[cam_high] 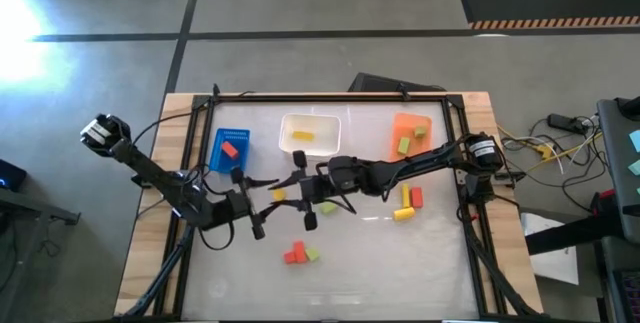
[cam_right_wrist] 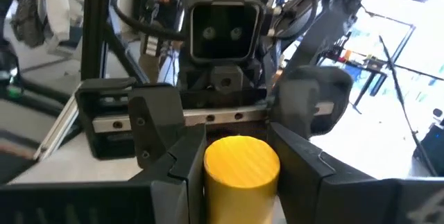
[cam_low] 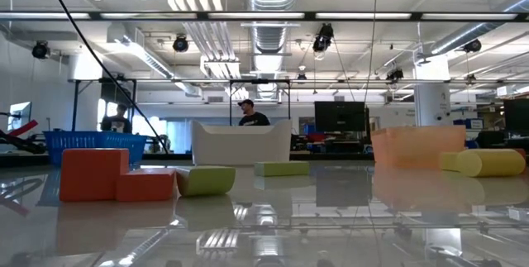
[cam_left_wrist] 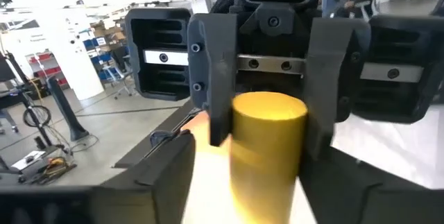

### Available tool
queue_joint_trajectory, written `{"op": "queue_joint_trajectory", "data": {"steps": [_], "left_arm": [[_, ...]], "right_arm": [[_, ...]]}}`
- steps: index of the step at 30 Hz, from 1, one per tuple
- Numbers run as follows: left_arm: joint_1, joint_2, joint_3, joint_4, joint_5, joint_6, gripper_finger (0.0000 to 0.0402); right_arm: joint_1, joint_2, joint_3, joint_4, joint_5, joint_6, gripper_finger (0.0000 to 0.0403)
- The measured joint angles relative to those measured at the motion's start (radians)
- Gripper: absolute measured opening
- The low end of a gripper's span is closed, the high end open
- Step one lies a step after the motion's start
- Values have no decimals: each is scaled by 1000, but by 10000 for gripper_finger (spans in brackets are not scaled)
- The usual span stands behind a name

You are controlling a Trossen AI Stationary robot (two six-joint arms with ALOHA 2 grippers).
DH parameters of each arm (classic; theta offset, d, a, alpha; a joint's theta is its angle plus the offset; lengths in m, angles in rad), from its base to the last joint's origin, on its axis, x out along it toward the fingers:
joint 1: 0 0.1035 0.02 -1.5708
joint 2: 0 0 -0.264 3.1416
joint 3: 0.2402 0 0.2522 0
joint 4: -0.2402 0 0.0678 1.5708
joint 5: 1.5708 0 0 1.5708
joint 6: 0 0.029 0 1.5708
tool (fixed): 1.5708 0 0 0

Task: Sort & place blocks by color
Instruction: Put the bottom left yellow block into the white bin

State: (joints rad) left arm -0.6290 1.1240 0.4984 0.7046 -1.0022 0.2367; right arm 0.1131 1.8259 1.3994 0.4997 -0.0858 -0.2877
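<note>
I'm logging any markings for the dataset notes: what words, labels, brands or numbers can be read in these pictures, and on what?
None can be read.
The yellow block, the blue bin, the white bin and the orange bin show no lettering.
The screens and signs in the room behind the table are too small to read.

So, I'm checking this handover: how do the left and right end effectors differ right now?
The right end effector is shut on the yellow cylinder; the left end effector is open, spread wider than the cylinder. The right one reaches in from the right side of the table, the left one from its left side. Both face each other above mid-table.
</note>
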Motion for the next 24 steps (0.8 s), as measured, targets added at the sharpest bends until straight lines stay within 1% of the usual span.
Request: {"op": "queue_joint_trajectory", "data": {"steps": [3,5,10,12,14,17,19,21,24], "left_arm": [[-8,-9,-1,-107,-9,-25,257],[-14,-20,-1,-198,-8,-65,272],[-14,-82,2,-416,-8,-218,280],[-14,-113,0,-485,-9,-276,281],[-14,-146,-5,-564,-8,-344,281],[-14,-188,-7,-633,-8,-434,281],[-14,-206,-14,-646,-8,-441,281],[-13,-217,-14,-643,-7,-441,281],[-13,-224,-14,-641,-7,-436,281]], "right_arm": [[-2,-2,-2,-61,0,-7,119],[-5,-5,-2,-119,1,-1,119],[-40,-30,-4,-323,21,36,119],[-58,-36,-4,-413,65,49,119],[-79,-42,-4,-499,138,50,119],[-128,-49,-4,-584,321,64,119],[-170,-46,-4,-613,433,85,119],[-216,-40,-4,-622,461,94,119],[-274,-36,-4,-590,445,121,119]]}}
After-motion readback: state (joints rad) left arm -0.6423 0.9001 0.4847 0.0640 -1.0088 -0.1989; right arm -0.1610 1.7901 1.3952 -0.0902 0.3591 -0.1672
